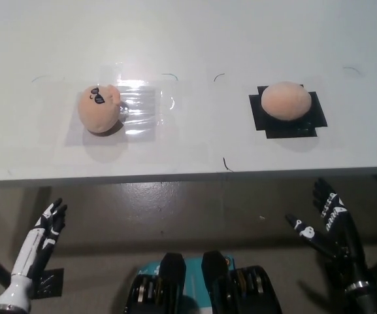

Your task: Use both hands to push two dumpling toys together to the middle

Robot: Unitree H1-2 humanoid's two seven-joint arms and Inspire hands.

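Both of my hands hang below the table edge with nothing in them. My left hand [48,226], white with dark fingers, sits at the lower left of the frame, fingers spread and pointing up. My right hand [323,222], black, is at the lower right, fingers apart too; it carries small white markings I cannot read.

Above them runs the white table [195,39], filling the upper half of the frame. The left dumpling toy [98,108] lies upper left of centre, peach-coloured with a black printed mark near its top that I cannot make out as writing. It rests at the left edge of a clear plastic sheet [142,104]. The right dumpling toy [286,101] lies upper right, plain peach, sitting on a black square patch [309,121]. The two toys are well apart.
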